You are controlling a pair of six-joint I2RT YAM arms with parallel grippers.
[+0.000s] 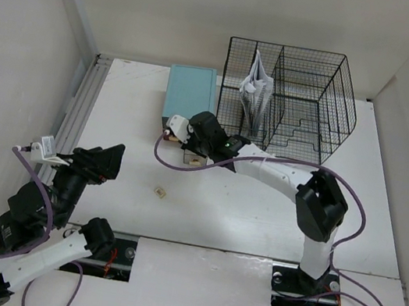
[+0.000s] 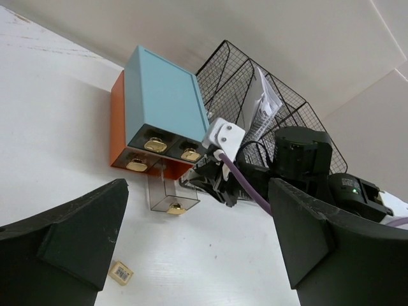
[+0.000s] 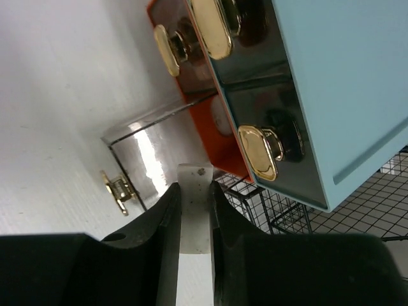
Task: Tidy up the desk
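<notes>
By the open drawer point(image 3: 148, 156) mid-frame, right fingers point(image 3: 162, 245) pinch a white piece point(image 3: 194, 213); left fingers point(image 2: 70, 245) are wide; a tan block point(image 1: 158, 190) waits.

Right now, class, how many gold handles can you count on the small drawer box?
4. On the drawer box: top-left handle, top-right handle, lower-left handle, and a fourth handle on the pulled-out clear drawer. None appears hidden.

No readable text anywhere; marks on small tan tag point(image 2: 121, 273) illegible.
</notes>
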